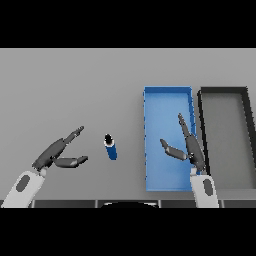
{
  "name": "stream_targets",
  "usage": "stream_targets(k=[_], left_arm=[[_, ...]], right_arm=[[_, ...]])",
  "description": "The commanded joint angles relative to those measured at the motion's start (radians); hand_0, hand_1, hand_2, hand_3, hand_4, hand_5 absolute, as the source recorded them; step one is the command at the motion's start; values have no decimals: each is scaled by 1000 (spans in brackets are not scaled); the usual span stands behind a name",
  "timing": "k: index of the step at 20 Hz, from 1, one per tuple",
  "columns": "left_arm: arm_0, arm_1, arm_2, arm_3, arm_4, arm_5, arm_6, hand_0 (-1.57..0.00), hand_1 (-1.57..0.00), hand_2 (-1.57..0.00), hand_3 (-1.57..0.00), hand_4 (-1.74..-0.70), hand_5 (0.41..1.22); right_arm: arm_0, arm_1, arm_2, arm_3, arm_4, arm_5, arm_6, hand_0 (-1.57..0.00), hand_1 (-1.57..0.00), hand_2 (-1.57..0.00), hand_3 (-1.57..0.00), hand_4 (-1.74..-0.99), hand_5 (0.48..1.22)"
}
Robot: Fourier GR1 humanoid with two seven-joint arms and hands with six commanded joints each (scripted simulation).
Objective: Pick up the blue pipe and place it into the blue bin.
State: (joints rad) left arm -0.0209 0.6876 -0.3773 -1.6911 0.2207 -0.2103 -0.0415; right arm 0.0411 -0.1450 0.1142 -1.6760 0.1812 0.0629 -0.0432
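Your left hand (56, 152) hovers low at the left over the grey tabletop (75, 85), fingers and thumb spread with nothing between them; the pipe (110, 147) stands just beyond its fingertips, apart from them, untouched; your right hand (187, 145) hangs over the bin (167, 97), fingers straight and thumb out, holding nothing. Judged from this, the grasp comes first: bring the left hand in so the pipe sits between thumb and fingers, close across its short body rather than along it, and lift clear before crossing to the bin, whose near wall stands between. The pipe is a short blue cylinder standing upright, with a dark open end and a pale rim facing up; on end, so it may tip over if nudged. A black bin (225, 92) sits just right of the blue one; keep clear of it.
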Motion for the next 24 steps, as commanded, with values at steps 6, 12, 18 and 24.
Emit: stream_targets(k=[6, 12, 18, 24], left_arm=[[-18, -60, -112, -4, -87, -25, 44, 1, 1, 1, 1, -1097, 466], [-81, -197, -165, 62, -134, 7, 21, 1, 1, 1, 1, -1145, 486], [-134, -321, -168, 207, -145, 35, 9, 1, 1, 1, 1, -1137, 495], [-158, -389, -178, 306, -177, 52, -78, 1, 1, -51, -16, -1117, 543]], right_arm=[[11, -5, 1, 1, 10, -3, -4, 1, 1, 1, 1, -1213, 571], [9, 15, 5, 2, 6, -7, -1, 1, 1, 1, 1, -1209, 556], [24, 0, -7, -20, -8, 1, -7, 1, 1, 1, 1, -1200, 549], [31, -2, -6, -15, -10, 7, -5, 1, 1, 1, 1, -1192, 549]])
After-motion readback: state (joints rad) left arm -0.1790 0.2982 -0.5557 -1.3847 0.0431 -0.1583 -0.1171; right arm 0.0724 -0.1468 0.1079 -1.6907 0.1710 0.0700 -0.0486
